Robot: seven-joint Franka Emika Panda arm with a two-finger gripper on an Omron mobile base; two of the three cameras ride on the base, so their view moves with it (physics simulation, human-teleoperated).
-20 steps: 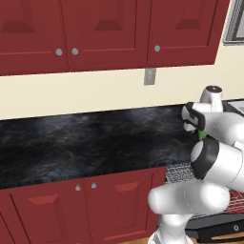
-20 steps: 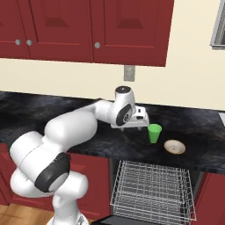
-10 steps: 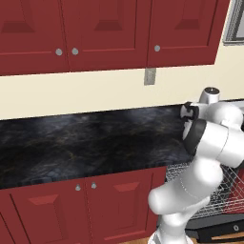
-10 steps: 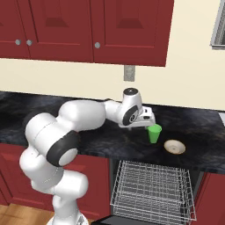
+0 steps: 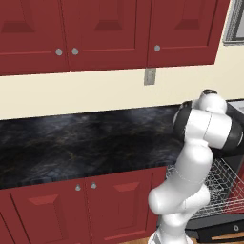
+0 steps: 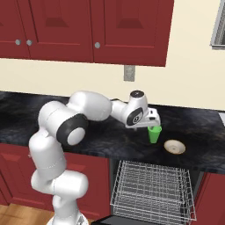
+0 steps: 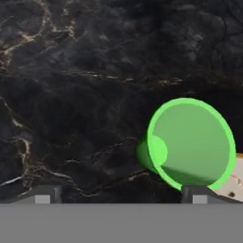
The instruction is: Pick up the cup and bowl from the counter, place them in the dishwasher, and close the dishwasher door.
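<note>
Dark and stubby, the two fingertips of the white arm's two-finger gripper stand wide apart with nothing between them, spread that way, I judge, so they can drop past the rim of the small bright green tapered cup. In the hand view the cup sits off to one side, its mouth open toward the camera and its rim just above one fingertip, so the hand is not yet centred over it. From the right base view the gripper hangs just above and beside the cup, which stands upright on the long black marbled counter.

Near the cup, a little further along the counter, lies the small shallow pale cream bowl, apart from it and untouched.

Below both, the dishwasher's silver wire-mesh rack is pulled out, with the flat dishwasher door dropped open beneath it; that leaves a clear drop for each piece once lifted. Red panelled cabinets line the wall above.
</note>
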